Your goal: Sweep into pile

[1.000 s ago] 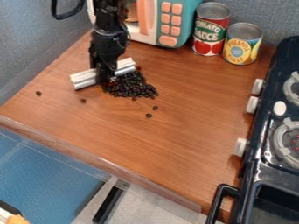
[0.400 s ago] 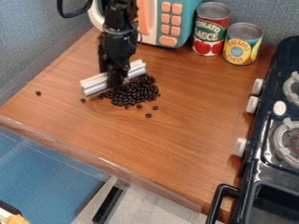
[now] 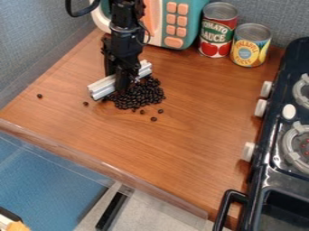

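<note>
Sweeping looks well along: the gripper (image 3: 124, 84) pinches a white bar (image 3: 102, 87) against the bean pile (image 3: 140, 96); nearby strays (image 3: 153, 119) need nudging inward next.

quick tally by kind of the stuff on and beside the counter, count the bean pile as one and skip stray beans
cans (red can, yellow can): 2
toy microwave: 1
stove: 1
white bar: 1
bean pile: 1
total: 6
</note>
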